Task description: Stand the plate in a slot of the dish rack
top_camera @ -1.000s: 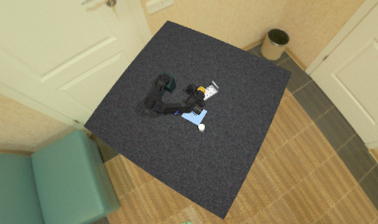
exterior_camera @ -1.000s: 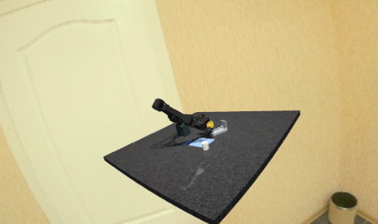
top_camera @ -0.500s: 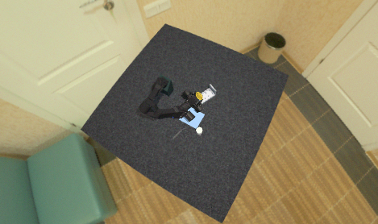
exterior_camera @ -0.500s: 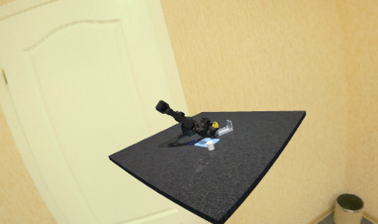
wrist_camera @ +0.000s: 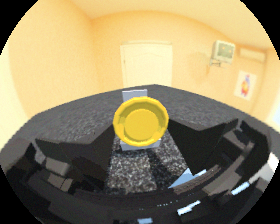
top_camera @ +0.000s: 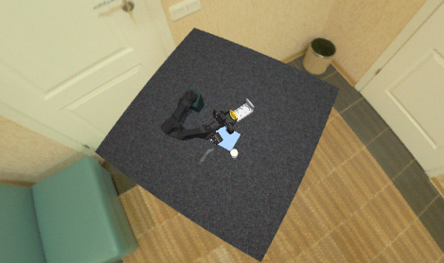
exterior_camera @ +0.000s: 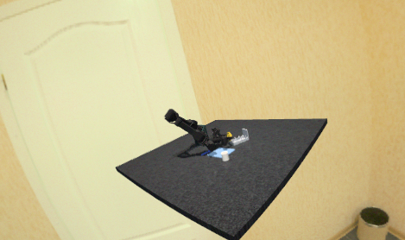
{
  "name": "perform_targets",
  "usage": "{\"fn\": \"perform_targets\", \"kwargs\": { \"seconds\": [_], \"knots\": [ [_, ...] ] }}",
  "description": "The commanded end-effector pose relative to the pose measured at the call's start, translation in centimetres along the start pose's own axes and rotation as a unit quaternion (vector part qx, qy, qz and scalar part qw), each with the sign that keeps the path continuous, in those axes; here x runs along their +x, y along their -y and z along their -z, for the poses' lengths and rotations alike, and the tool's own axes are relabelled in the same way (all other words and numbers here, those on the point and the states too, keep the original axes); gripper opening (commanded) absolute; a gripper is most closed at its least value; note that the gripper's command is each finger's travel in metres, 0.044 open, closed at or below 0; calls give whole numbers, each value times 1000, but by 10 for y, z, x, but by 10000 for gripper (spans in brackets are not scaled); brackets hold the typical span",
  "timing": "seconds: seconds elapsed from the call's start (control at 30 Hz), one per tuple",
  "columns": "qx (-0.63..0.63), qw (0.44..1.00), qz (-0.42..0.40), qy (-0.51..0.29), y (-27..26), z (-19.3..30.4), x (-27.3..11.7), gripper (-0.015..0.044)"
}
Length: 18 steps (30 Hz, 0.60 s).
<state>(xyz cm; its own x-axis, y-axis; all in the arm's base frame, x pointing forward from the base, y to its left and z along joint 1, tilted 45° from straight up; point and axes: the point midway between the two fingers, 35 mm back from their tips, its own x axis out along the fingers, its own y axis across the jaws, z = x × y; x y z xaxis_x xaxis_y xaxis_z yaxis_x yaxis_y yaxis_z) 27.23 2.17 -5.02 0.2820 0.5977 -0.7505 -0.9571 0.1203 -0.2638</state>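
Gripper [top_camera: 228, 118] clamped on yellow plate [top_camera: 233, 114], low near worktop centre. Dish rack [top_camera: 243, 111] just beyond it toward the right edge blocks that side. White cup [top_camera: 234, 153] and blue sheet [top_camera: 229, 139] sit nearer the front edge. Wide open worktop [top_camera: 272, 156] toward right and front corners.

Warm, even light filled the room, the arm [top_camera: 186, 124] cast a faint shadow on the dark surface [top_camera: 253, 199] just beside its base, and the wrist view was fisheye-warped, blurred and ringed by black corners.
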Motion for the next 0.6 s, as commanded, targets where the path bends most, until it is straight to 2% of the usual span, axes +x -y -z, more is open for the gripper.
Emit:
{"fn": "perform_targets", "kwargs": {
  "seconds": [0.0, 0.57],
  "knots": [
    [-10, 1000, 5, 7, -1, -1, -1, 0],
    [-8, 1000, 3, 4, -1, -5, 21, 0]
  ]
}}
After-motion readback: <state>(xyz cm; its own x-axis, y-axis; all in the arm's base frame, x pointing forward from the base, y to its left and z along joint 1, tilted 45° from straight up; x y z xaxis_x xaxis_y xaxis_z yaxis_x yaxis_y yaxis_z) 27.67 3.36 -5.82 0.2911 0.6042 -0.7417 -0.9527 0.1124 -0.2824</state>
